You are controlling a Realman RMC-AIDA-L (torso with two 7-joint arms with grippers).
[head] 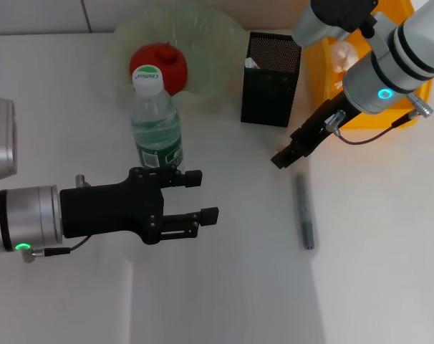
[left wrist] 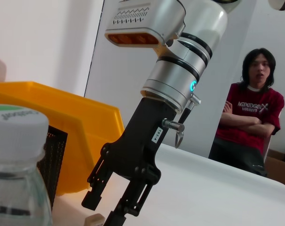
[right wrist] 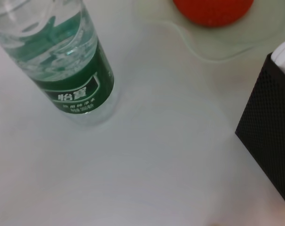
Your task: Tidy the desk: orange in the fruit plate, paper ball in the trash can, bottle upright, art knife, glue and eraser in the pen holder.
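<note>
Looks like a robot lab or test room staged as an office desk. Plain white table [head: 374, 301] with bare white walls [left wrist: 43, 42] behind it. A person in a red T-shirt [left wrist: 248, 120] sits beyond the table with arms crossed, watching. Desk props are set out: black mesh pen holder [head: 269, 82], yellow trash can [head: 324, 68], water bottle [head: 157, 129].

Bottle [right wrist: 62, 61]: upright on the white table [right wrist: 147, 160], green label facing the camera.
Orange [right wrist: 213, 8]: sits in the plate [right wrist: 227, 47], partly out of frame.
Holder [right wrist: 269, 127]: black mesh, something white inside.
</note>
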